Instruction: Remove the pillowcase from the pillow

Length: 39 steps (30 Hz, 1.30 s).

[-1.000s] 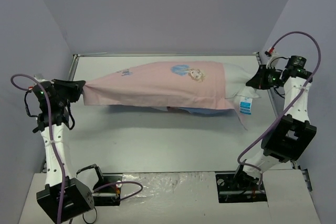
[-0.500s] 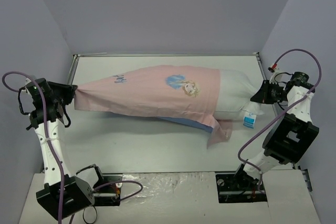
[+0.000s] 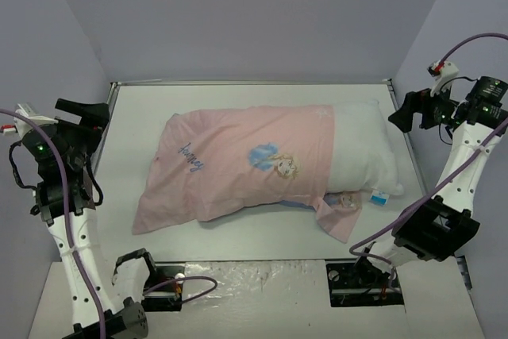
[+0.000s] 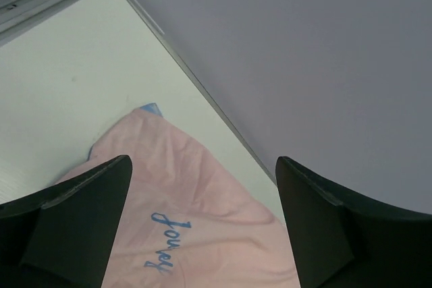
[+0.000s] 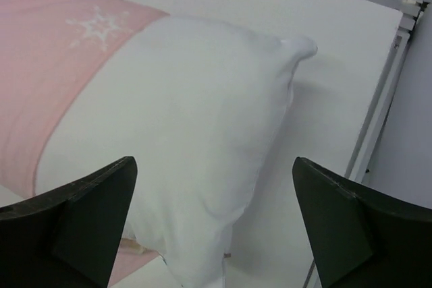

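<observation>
The pale pink pillowcase [image 3: 238,164] with a princess print lies slack on the table and still covers most of the pillow. The white pillow [image 3: 361,152] sticks out of its right end, with a small blue-and-white tag [image 3: 379,195] at the near corner. My left gripper [image 3: 89,115] hangs open and empty above the table's left edge, with the pillowcase [image 4: 202,234] seen on the table beyond its jaws [image 4: 202,166]. My right gripper [image 3: 403,113] is open and empty too, raised off the pillow's right end. Its wrist view looks down on the bare pillow [image 5: 202,99] and the pink hem [image 5: 54,45].
The white table [image 3: 238,232] has a metal rim [image 3: 254,82] at the back and along both sides. Grey walls close it in on three sides. A pink flap of fabric [image 3: 337,216] trails toward the near edge. The arm bases stand on either side of a crinkled plastic strip [image 3: 254,279].
Both grippers have opened and let go. The stretched pillowcase and pillow have dropped flat onto the table. Both arms have pulled outward and upward.
</observation>
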Each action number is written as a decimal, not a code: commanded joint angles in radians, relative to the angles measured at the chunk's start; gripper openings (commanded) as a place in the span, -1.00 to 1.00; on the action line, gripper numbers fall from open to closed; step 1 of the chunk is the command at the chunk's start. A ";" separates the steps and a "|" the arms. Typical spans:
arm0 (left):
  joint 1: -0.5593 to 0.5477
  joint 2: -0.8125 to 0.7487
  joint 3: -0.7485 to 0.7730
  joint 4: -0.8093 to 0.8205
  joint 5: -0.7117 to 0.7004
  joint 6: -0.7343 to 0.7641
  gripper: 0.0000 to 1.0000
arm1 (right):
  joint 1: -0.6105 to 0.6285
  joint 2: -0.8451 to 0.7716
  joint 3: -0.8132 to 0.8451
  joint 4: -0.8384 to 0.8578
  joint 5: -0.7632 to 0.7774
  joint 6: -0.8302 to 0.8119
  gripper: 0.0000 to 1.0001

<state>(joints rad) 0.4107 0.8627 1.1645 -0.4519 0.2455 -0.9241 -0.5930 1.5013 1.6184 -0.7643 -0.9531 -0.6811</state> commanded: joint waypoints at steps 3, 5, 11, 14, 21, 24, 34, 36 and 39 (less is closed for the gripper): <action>-0.150 0.108 0.006 0.044 0.044 0.036 0.78 | 0.122 0.129 0.043 0.071 0.044 0.352 0.92; -0.234 0.205 0.018 0.067 0.072 0.050 0.80 | 0.165 0.178 0.035 0.144 0.086 0.496 0.93; -0.319 0.432 0.104 0.104 0.098 0.064 0.86 | 0.286 0.229 -0.014 0.399 0.526 0.885 1.00; -0.320 0.495 0.126 0.119 0.089 0.047 0.88 | 0.318 0.289 -0.037 0.424 0.551 0.920 1.00; -0.322 0.614 0.147 0.163 0.120 -0.007 0.90 | 0.331 0.407 -0.103 0.433 0.332 0.930 0.82; -0.322 0.631 0.133 0.182 0.123 -0.015 0.90 | 0.328 0.433 -0.117 0.428 0.118 0.852 0.07; -0.323 0.659 0.116 0.185 0.126 -0.038 0.93 | 0.298 0.173 -0.155 0.422 -0.233 0.410 -1.00; -0.326 0.673 0.101 0.193 0.140 -0.047 0.93 | 0.298 0.070 -0.201 0.422 -0.249 0.320 -1.00; -0.343 0.682 0.074 0.208 0.141 -0.065 0.94 | 0.302 -0.065 -0.271 0.424 -0.279 0.139 -1.00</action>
<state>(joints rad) 0.0818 1.5414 1.2579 -0.2783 0.3698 -0.9592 -0.2974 1.5986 1.3796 -0.3286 -1.0718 -0.3077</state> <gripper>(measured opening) 0.968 0.056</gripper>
